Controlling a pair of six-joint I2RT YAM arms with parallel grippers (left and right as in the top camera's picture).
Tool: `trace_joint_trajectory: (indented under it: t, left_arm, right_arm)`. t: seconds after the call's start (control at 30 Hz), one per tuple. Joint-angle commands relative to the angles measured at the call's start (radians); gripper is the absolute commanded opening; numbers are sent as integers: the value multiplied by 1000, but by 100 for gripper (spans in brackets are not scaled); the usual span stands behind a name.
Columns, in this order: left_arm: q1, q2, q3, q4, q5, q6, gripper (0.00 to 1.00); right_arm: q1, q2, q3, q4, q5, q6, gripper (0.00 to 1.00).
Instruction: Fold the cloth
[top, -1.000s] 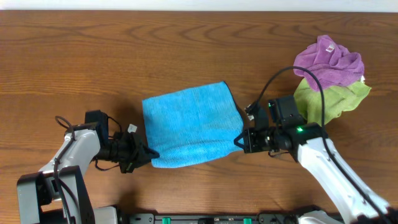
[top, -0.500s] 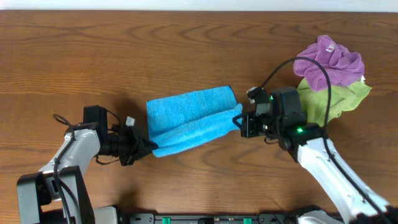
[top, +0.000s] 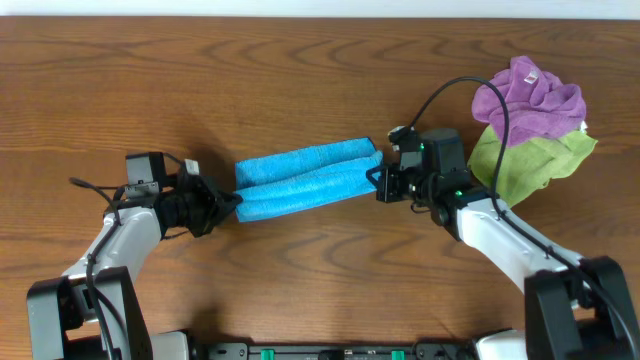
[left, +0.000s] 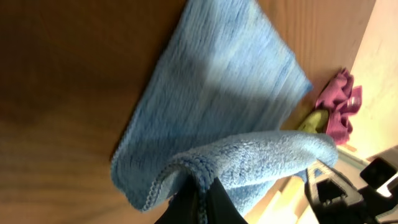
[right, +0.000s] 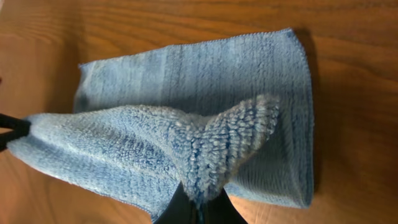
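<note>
The sky-blue cloth (top: 305, 179) lies mid-table, its near edge lifted and carried over the far half, so it looks like two narrow bands from overhead. My left gripper (top: 232, 200) is shut on the cloth's near-left corner; in the left wrist view that corner (left: 199, 177) bunches between the dark fingers (left: 219, 205). My right gripper (top: 378, 184) is shut on the near-right corner, seen in the right wrist view as a fuzzy peak (right: 217, 149) rising from the fingers (right: 214, 211). The flat far half of the cloth (right: 205, 68) rests on the wood.
A purple cloth (top: 528, 92) lies crumpled on a light green cloth (top: 530, 160) at the right, close behind my right arm. The wooden table (top: 300, 80) runs back to a pale edge at the top.
Both grippers have carried the cloth's near edge up and away from the front, towards the far edge. The visible blue area has shrunk from a full square to two narrow bands.
</note>
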Motion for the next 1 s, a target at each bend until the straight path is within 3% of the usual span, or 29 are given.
trace_joint_trajectory:
  t: [0.0, 0.53, 0.7, 0.97]
  left_arm:
    - [6, -9, 10, 50, -93, -56, 6]
    - [-27, -7, 10, 256, -288, -101, 6]
    - [-34, -7, 10, 262, -280, -103, 6]
    - [-34, -7, 10, 215, -151, -129, 9]
  right_arm:
    - [2, 35, 3, 42, 48, 8, 1]
    - [3, 214, 124, 96, 100, 3, 1]
    - [15, 250, 154, 97, 101, 2, 1]
    - [27, 253, 163, 108, 129, 2, 2]
